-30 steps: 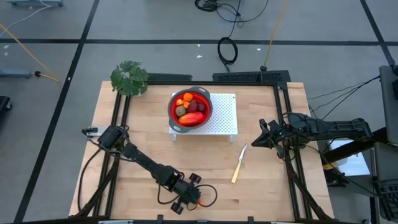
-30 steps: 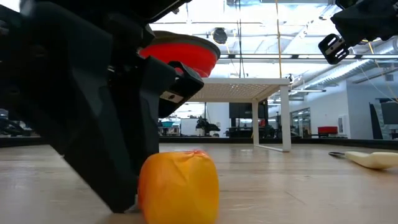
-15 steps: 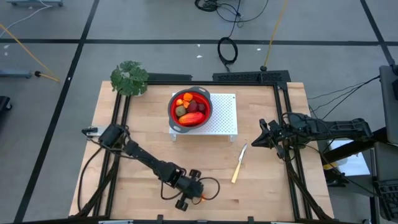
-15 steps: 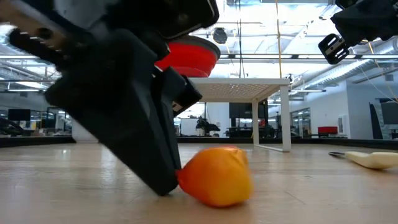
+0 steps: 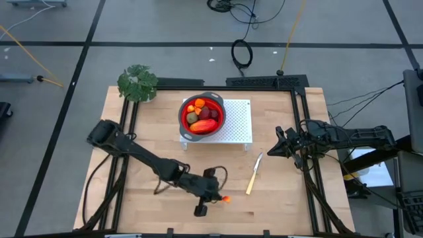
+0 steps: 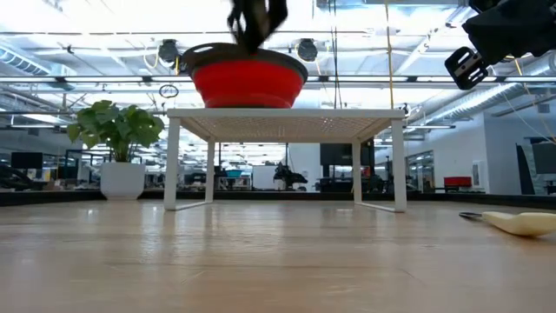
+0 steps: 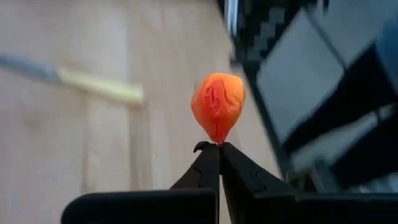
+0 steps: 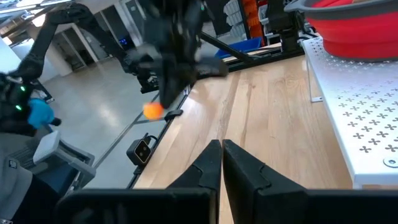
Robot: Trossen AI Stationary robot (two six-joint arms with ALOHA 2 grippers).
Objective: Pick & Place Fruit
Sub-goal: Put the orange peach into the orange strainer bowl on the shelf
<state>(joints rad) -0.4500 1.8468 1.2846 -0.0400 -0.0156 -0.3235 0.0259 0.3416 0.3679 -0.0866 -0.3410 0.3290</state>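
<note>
A leafy green potted plant (image 5: 137, 82) stands at the far left corner of the pale wooden table (image 5: 152, 139), and right of it a round red grey-rimmed bowl (image 5: 202, 114) sits on a white perforated stand (image 5: 236, 124) near the far edge; the bowl holds several pieces of fruit, among them an elongated red-orange-yellow piece (image 5: 204, 125), a dark red round one (image 5: 205, 113), an olive-brown oval (image 5: 192, 118) and small orange ones (image 5: 199, 103). The left arm reaches from the table's left side across the bare near half, and the left gripper (image 5: 219, 198) is above the boards near the front edge, its fingers (image 7: 211, 165) pressed together and pinching the tip of one small orange fruit (image 7: 217, 107), which is lifted clear of the wood. The boards around it are bare, with black frame rails (image 5: 125, 132) running along the table's sides. Just right of it a slim pale-handled knife (image 5: 252, 176) lies on the wood, slanting toward the stand's near right corner, close to the held fruit but apart from it. Farther right, the right gripper (image 5: 273, 151) hangs by the table's right edge, well apart from the bowl, its fingers (image 8: 214, 163) drawn tight against each other on nothing
</note>
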